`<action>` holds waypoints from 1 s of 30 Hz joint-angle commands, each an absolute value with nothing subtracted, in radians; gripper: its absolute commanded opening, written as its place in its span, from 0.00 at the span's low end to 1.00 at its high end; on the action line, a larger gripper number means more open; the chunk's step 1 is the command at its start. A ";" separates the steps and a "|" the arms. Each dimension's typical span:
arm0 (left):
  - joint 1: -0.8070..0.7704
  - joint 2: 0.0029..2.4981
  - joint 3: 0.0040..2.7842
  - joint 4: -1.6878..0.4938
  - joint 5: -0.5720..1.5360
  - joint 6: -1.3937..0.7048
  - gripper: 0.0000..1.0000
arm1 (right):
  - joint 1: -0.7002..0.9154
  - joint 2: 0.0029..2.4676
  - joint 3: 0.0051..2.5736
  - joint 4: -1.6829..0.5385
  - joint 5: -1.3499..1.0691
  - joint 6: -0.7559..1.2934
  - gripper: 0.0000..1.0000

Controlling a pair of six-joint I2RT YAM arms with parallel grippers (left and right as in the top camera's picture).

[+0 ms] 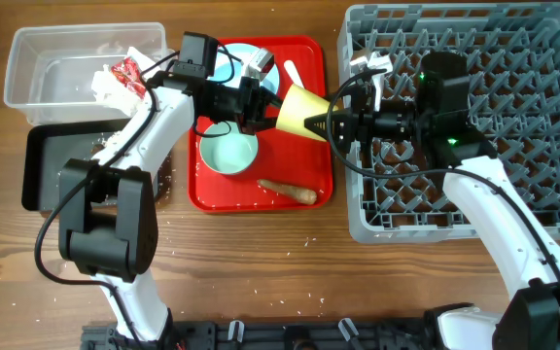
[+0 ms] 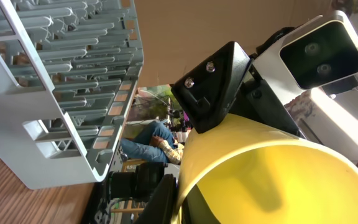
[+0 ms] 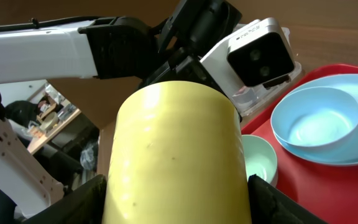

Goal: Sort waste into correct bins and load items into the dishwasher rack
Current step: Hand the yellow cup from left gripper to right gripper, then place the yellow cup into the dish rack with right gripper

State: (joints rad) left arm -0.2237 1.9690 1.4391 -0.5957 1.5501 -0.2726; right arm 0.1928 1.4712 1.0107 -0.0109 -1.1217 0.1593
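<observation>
Overhead: left fingers clamp the small yellow plastic cup [image 1: 295, 110]; right fingers are still part open around it, so we'd not release yet.

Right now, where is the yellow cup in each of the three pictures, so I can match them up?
Overhead: the yellow cup, centre, on its side over the red tray.
Left wrist: lower right, open mouth toward the camera.
Right wrist: centre, outer wall filling the middle.
Shared landmark: the red tray, under the cup overhead, lower right in the right wrist view.
</observation>
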 commanded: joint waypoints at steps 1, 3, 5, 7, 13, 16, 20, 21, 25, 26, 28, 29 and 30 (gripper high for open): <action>-0.226 1.939 1.442 -0.589 1.577 -0.278 0.04 | 0.200 1.483 1.026 -0.029 -1.154 0.159 0.72; -0.226 1.939 1.442 -0.589 1.577 -0.277 0.04 | 0.200 1.483 1.025 -0.048 -1.153 0.157 0.73; -0.226 1.939 1.442 -0.582 1.577 -0.278 0.04 | 0.200 1.483 1.021 -0.057 -1.149 0.157 0.84; -0.226 1.939 1.442 -0.582 1.577 -0.277 0.04 | 0.200 1.483 1.021 -0.072 -1.134 0.157 0.87; -0.227 1.939 1.442 -0.582 1.577 -0.277 0.04 | 0.200 1.483 1.021 -0.067 -1.135 0.160 0.69; -0.227 1.939 1.442 -0.582 1.576 -0.277 0.06 | 0.200 1.483 1.021 -0.067 -1.135 0.160 0.55; -0.227 1.939 1.442 -0.582 1.551 -0.277 0.18 | 0.175 1.483 1.021 -0.067 -1.135 0.161 0.48; -0.227 1.939 1.442 -0.582 1.549 -0.277 0.21 | 0.158 1.483 1.021 -0.068 -1.135 0.170 0.48; -0.227 1.939 1.442 -0.583 1.476 -0.277 0.31 | 0.018 1.468 1.021 -0.080 -1.130 0.290 0.47; -0.227 1.939 1.442 -0.582 1.405 -0.272 0.36 | -0.021 1.454 1.021 -0.112 -1.095 0.323 0.47; -0.228 1.939 1.442 -0.599 1.206 -0.215 0.37 | -0.069 1.414 1.026 -0.221 -0.989 0.321 0.47; -0.228 1.939 1.442 -0.603 1.132 -0.213 0.37 | -0.077 1.396 1.032 -0.274 -0.938 0.312 0.47; -0.229 1.939 1.442 -0.606 1.054 -0.213 0.37 | -0.080 1.370 1.047 -0.359 -0.862 0.291 0.47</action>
State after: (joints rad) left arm -0.2245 1.9690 1.4391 -0.5972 1.3468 -0.2619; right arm -0.0631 1.4494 1.0126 -0.2516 -1.0363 0.2916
